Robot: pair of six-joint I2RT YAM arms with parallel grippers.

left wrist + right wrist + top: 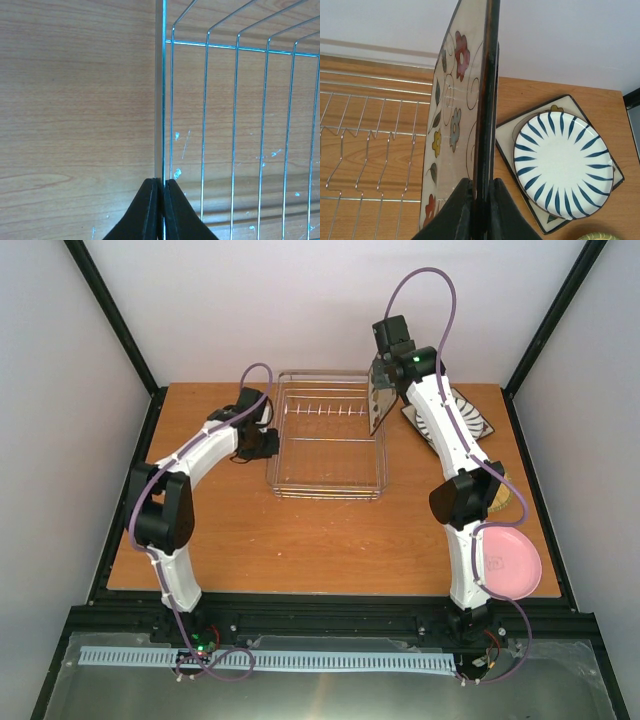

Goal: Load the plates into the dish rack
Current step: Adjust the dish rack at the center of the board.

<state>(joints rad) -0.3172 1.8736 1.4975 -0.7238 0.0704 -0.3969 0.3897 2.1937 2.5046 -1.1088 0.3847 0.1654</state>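
Top: my left claw [265, 443] is at the left wall of the rack [325, 492]. My right claw [386, 370] holds the floral plate [380, 405] on edge, over the rack's right side. The pink plate [510, 560] lies flat on the counter [300, 540], well back from that claw, by its arm's base.

Left wrist: fingers [147, 210] pinched shut on the rack's rim wire, mesh to the claw's right. Rack looks light and may slide, so this grip should steady it.

Right wrist: fingers [455, 210] clamped on the plate's dark rim. Plate upright, prongs down-left of the claw, striped plate [560, 162] flat to its right. The plate is probably stiff, glazed, slick and breakable. An edge pinch could pivot, so hold mid-rim.
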